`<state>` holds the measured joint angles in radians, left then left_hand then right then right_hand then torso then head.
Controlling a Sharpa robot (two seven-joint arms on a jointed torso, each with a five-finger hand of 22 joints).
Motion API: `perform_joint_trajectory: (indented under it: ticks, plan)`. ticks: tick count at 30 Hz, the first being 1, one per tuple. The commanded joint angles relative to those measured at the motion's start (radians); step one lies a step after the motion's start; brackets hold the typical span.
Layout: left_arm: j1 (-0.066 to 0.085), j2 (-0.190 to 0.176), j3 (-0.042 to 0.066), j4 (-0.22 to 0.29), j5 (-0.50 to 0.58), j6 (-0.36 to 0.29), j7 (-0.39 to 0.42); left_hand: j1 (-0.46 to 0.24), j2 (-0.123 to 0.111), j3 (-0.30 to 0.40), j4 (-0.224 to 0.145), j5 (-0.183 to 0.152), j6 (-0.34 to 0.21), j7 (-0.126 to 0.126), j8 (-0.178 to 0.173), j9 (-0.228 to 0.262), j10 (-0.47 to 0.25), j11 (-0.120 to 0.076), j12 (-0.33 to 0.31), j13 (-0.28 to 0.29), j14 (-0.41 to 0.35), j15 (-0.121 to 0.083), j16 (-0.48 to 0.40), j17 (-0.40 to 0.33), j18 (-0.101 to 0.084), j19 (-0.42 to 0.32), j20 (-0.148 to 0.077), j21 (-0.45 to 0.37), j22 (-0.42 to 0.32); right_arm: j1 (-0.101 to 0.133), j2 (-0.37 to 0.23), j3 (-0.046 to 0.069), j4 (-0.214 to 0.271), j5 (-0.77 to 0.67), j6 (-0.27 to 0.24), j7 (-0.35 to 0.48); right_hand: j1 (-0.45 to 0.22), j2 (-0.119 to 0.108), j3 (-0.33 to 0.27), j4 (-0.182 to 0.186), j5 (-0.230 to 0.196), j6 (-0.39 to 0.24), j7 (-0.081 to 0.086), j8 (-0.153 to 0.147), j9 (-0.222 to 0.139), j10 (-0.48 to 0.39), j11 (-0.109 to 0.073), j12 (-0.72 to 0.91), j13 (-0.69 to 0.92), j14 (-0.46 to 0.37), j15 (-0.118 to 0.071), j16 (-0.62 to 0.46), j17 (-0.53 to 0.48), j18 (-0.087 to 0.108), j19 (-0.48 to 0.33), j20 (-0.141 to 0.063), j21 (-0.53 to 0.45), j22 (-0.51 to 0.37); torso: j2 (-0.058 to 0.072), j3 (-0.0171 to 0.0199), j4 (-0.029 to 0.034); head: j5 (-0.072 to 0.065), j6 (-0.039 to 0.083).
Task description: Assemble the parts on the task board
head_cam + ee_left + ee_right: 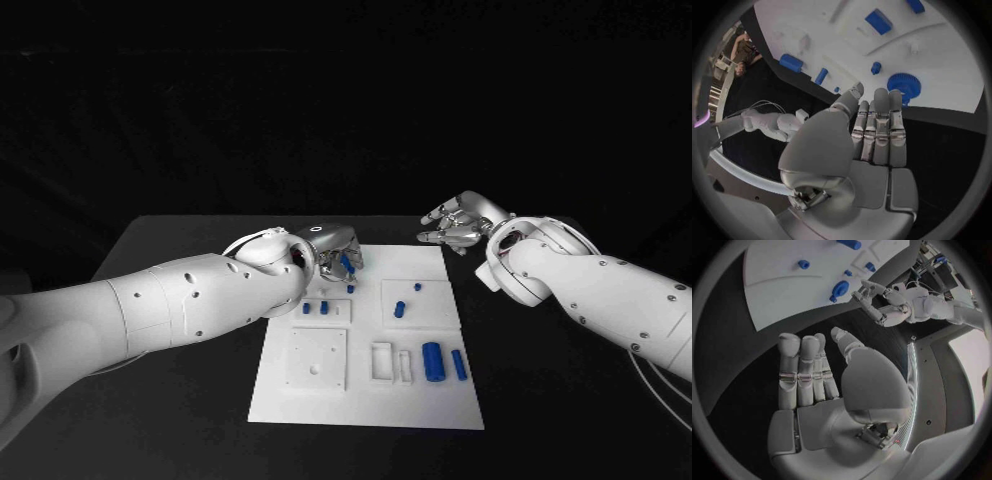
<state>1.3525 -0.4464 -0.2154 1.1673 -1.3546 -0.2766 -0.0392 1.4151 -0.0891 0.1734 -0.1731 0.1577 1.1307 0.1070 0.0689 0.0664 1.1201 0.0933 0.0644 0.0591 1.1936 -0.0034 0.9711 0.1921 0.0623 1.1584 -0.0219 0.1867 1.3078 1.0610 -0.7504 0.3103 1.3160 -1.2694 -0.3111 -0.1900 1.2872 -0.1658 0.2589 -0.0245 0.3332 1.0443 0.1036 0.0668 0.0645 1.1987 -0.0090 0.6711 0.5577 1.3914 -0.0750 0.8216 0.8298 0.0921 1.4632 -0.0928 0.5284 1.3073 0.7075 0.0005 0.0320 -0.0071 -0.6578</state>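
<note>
We see the white rectangular task board (433, 400) lying in the middle of the black surface (173, 240), with small blue parts (433, 357) on it. The left hand (335, 250) hovers at its far edge beside a blue gear (904, 86), fingers straight, holding nothing. The right hand (462, 225) hovers apart beyond the far right corner, also holding nothing.

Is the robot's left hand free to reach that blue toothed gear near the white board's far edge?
Probably yes. The left hand holds nothing, its fingers straight, and the blue toothed gear sits just beyond its fingertips on the white task board, with nothing between them.
</note>
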Motion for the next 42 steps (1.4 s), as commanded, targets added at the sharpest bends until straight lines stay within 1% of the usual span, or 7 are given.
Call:
perform_joint_trajectory:
  ticks: [1,12,21,27,32,36,42]
  plan:
    - [-0.003,0.006,-0.001,-0.006,-0.054,0.064,0.033,-0.003,-0.003,-0.013,0.004,-0.005,-0.009,0.0,-0.006,-0.001,-0.011,0.001,-0.006,-0.001,0.008,-0.002,0.004,0.001,0.014,0.012,-0.002,-0.011,0.015,0.0,-0.001,0.0,0.004,0.009,-0.021,0.02,-0.008,-0.002,0.008,0.003,0.007,-0.002,0.005,-0.004,-0.001,-0.004,0.003,-0.03,-0.028,-0.003,0.0,0.008,-0.004,0.007,0.029,-0.001,-0.006,0.048,0.005,0.001,-0.0017,-0.002,-0.001]
    - [-0.016,0.024,-0.003,-0.032,-0.064,0.099,0.028,0.012,0.001,-0.028,0.014,0.01,-0.025,0.001,-0.006,-0.002,-0.036,0.004,-0.006,-0.001,0.013,-0.004,0.014,0.001,0.015,0.029,-0.004,-0.022,0.021,0.0,-0.003,0.001,0.01,0.011,-0.032,0.023,-0.006,-0.008,0.016,0.007,0.009,-0.004,0.007,-0.005,-0.001,0.051,0.007,-0.195,-0.191,-0.004,0.003,0.012,-0.015,0.009,0.038,0.0,-0.031,0.053,0.003,0.0009,-0.0021,-0.002,-0.005]
    - [-0.024,0.029,-0.003,-0.055,-0.065,0.092,0.027,0.016,0.006,-0.021,0.011,0.018,-0.036,0.003,-0.006,-0.002,-0.033,0.004,-0.007,-0.001,0.014,-0.005,0.021,0.002,0.017,0.032,-0.005,-0.015,0.024,0.0,-0.006,0.001,0.013,0.012,-0.036,0.023,-0.005,-0.008,0.014,0.007,0.01,-0.005,0.008,-0.005,-0.001,0.06,0.008,-0.214,-0.211,-0.004,0.003,0.012,-0.017,0.009,0.04,0.0,-0.037,0.054,0.003,0.0008,-0.0014,-0.006,-0.006]
    - [-0.026,0.033,-0.003,-0.067,-0.065,0.086,0.03,0.011,0.018,0.008,-0.002,0.021,-0.042,0.004,-0.006,-0.003,-0.021,0.003,-0.007,-0.002,0.02,-0.008,0.031,0.004,0.021,0.03,-0.009,0.015,0.026,0.0,-0.007,0.001,0.015,0.012,-0.036,0.023,-0.005,-0.008,0.014,0.008,0.012,-0.005,0.007,-0.004,-0.001,0.061,0.008,-0.216,-0.214,-0.004,0.003,0.012,-0.017,0.009,0.04,0.0,-0.038,0.054,0.003,0.0005,-0.002,-0.008,-0.006]
    - [-0.03,0.037,-0.003,-0.073,-0.065,0.091,0.033,-0.004,0.026,0.045,-0.014,0.021,-0.039,0.003,-0.006,-0.003,0.012,-0.005,-0.007,-0.002,0.027,-0.013,0.047,0.01,0.022,0.02,-0.013,0.056,0.026,0.0,-0.007,0.001,0.016,0.013,-0.036,0.023,-0.004,-0.008,0.015,0.007,0.014,-0.005,0.008,-0.005,-0.001,0.061,0.008,-0.218,-0.216,-0.005,0.003,0.012,-0.017,0.009,0.04,0.0,-0.039,0.054,0.003,0.0006,-0.002,-0.009,-0.007]
    - [-0.033,0.04,-0.003,-0.079,-0.064,0.095,0.036,-0.019,0.029,0.073,-0.019,0.02,-0.035,0.003,-0.006,-0.003,0.035,-0.011,-0.007,-0.002,0.028,-0.016,0.064,0.016,0.021,0.011,-0.016,0.09,0.025,0.0,-0.007,0.001,0.017,0.013,-0.036,0.023,-0.004,-0.008,0.015,0.007,0.014,-0.005,0.008,-0.005,-0.001,0.061,0.008,-0.218,-0.216,-0.005,0.003,0.012,-0.017,0.009,0.04,0.0,-0.039,0.054,0.003,0.0009,-0.0018,-0.011,-0.008]
    - [-0.036,0.044,-0.003,-0.087,-0.06,0.097,0.039,-0.029,0.036,0.089,-0.014,0.019,-0.032,0.003,-0.006,-0.002,0.062,-0.017,-0.007,-0.002,0.042,-0.018,0.08,0.021,0.023,0.011,-0.018,0.117,0.025,0.0,-0.006,0.001,0.017,0.013,-0.036,0.023,-0.004,-0.008,0.015,0.008,0.017,-0.005,0.008,-0.004,-0.001,0.062,0.007,-0.219,-0.217,-0.004,0.003,0.011,-0.018,0.009,0.04,0.0,-0.041,0.053,0.003,0.0009,-0.0012,-0.012,-0.009]
